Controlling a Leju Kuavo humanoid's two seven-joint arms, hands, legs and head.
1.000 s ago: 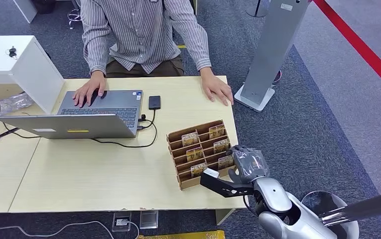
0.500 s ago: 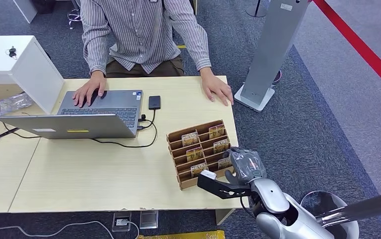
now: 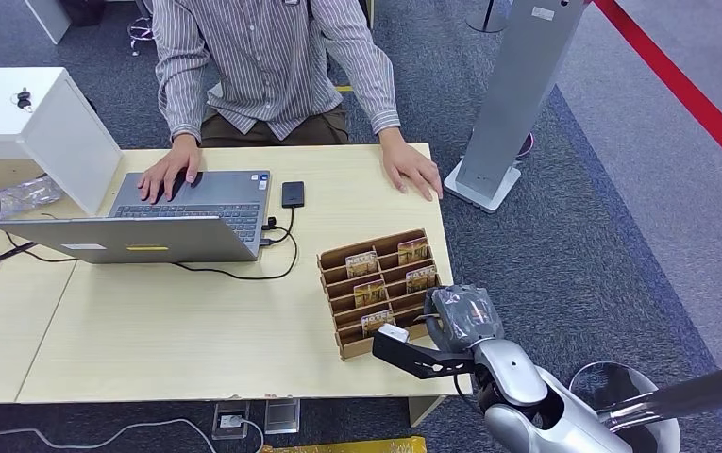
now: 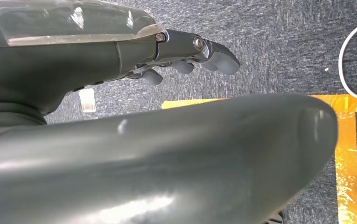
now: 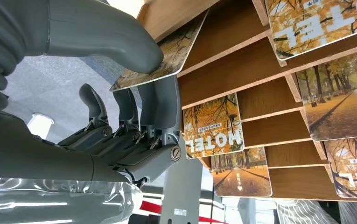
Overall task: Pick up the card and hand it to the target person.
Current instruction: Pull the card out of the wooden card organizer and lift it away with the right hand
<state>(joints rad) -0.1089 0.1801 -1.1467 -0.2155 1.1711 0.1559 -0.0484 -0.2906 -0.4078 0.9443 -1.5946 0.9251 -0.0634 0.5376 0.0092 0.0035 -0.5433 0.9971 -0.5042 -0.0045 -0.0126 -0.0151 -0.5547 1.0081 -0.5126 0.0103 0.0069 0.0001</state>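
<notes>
A brown card holder (image 3: 376,247) with several autumn-picture cards stands near the desk's right front corner. My right hand (image 3: 458,316) is at the holder's front right slot. In the right wrist view its thumb (image 5: 101,32) presses on top of one card (image 5: 176,49) and the fingers (image 5: 155,105) lie under it, so the card is pinched while its far end still sits in the holder (image 5: 241,60). Other cards (image 5: 213,126) stay in their slots. The person (image 3: 272,66) sits across the desk, one hand (image 3: 411,172) flat on it. My left hand (image 4: 199,51) hangs over the carpet, holding nothing.
An open laptop (image 3: 177,217) with a cable and a small black device (image 3: 293,193) takes the desk's middle and left. A white box (image 3: 45,123) stands at the far left. A grey floor stand (image 3: 512,94) rises right of the desk.
My right hand has shifted a little left and nearer, onto the front right card, which it now covers in the head view. The person has not moved.
</notes>
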